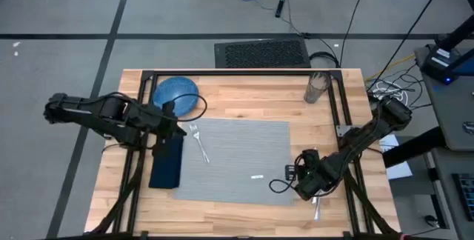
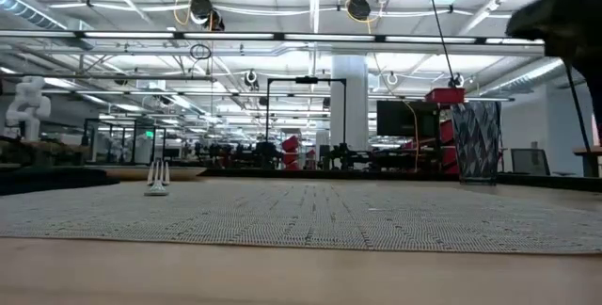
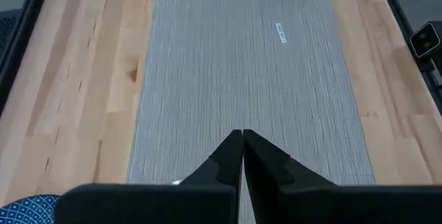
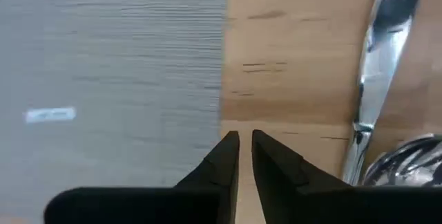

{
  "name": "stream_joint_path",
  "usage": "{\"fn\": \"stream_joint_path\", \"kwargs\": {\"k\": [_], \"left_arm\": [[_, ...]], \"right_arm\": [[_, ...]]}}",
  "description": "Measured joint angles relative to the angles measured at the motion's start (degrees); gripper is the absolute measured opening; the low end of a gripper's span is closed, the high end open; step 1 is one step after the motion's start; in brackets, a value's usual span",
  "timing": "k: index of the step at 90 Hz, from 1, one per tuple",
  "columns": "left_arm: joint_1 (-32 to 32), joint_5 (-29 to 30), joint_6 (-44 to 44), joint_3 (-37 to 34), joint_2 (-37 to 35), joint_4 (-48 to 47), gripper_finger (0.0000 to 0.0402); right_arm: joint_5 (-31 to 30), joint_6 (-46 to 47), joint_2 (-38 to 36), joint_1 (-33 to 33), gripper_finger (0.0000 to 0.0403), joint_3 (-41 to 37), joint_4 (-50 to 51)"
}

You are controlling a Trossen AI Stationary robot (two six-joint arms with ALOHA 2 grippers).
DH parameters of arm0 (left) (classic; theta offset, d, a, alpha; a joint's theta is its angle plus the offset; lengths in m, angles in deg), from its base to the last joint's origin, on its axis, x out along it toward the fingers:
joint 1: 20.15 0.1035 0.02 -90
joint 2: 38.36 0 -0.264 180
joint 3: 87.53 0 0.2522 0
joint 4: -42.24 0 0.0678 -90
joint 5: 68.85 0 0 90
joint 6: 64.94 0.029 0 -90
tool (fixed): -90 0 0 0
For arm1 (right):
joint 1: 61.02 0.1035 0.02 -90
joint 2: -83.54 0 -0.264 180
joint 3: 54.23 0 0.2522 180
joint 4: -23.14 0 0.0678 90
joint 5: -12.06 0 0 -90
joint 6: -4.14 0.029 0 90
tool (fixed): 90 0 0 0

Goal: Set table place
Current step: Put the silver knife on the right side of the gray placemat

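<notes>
The light-grey placemat lies flat in the middle of the wooden table, its white tag toward the near right. A white fork lies on the mat's left part. A dark navy napkin lies along the mat's left edge, and a blue dish sits at the far left. My left gripper hovers shut over the mat's left edge, near the fork. My right gripper is slightly open above the bare wood just off the mat's near right corner, with silver cutlery beside it.
A clear glass stands at the table's far right. Black frame rails run along the far edge and both sides. A dark keyboard-like panel lies on the floor beyond the table. Bare mat stretches between the two grippers.
</notes>
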Motion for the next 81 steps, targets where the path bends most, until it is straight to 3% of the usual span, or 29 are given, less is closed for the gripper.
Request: {"fn": "stream_joint_path", "kwargs": {"k": [14, 30, 35, 50, 69, 81], "left_arm": [[0.0, 0.3, 1.6, 0.0, 0.0, 0.0, 0.0], [0.0, 0.9, 2.3, 0.0, 0.0, 0.0, 0.0], [0.0, 1.0, 3.3, 0.0, 0.0, 0.0, 0.0], [0.0, 1.1, 4.8, 0.0, 0.1, 0.1, 0.0], [0.0, 1.1, 5.2, 0.0, 0.1, 0.2, 0.0], [0.0, 1.1, 5.2, 0.0, 0.1, 0.3, 0.0]], "right_arm": [[3.0, -9.4, 0.0, 0.0, 0.0029, 2.3, -1.0], [6.1, 5.1, 0.0, -0.2, 0.0029, 2.9, -1.9], [4.0, 4.8, 0.0, -0.6, 0.0029, 2.9, -5.5], [-9.8, -1.1, -1.9, -1.9, 0.0029, 2.9, -14.1], [-16.6, -9.9, -11.9, -3.7, 0.0029, 2.9, -13.8], [-16.5, -13.6, -19.4, -5.7, 0.0028, 2.9, -7.5]]}}
